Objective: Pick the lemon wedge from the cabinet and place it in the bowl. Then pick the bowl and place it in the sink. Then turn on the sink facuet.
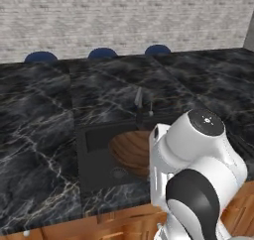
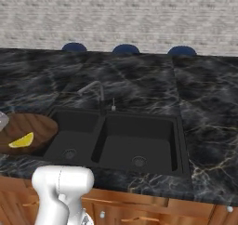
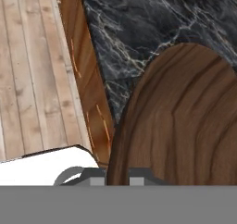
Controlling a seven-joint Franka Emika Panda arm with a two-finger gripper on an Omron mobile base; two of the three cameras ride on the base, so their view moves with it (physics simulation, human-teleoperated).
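- Nearest the lens in the hand view, the gripper [image 3: 116, 176] was clenched on the rim of the bowl [image 3: 185, 126], a fingertip showing on either side of the wooden edge.
- Dark marbled counter [image 2: 204, 103] spread widest across both base views, running to a pale brick wall [image 2: 119, 15] at the far side, with three blue rounded shapes [image 2: 125, 48] along its far edge.
- Wood-fronted lower cabinets [image 2: 139, 210] ran along the near edge of the counter, and a plank floor [image 3: 28, 70] showed beside them in the hand view.
- Set into the counter, the sink [image 2: 135, 145] showed two deep black basins side by side, each with a round drain.
- Held at the left end of the sink in the right base view, the bowl overlapped the sink's left rim; from the left base view it sat over the basin, partly hidden by the arm [image 1: 198, 174].
- At the far rim between the basins stood the sink facuet [image 2: 95, 93], its thin spout angled left.
- Smallest, the lemon wedge [image 2: 22, 141] lay inside the bowl.
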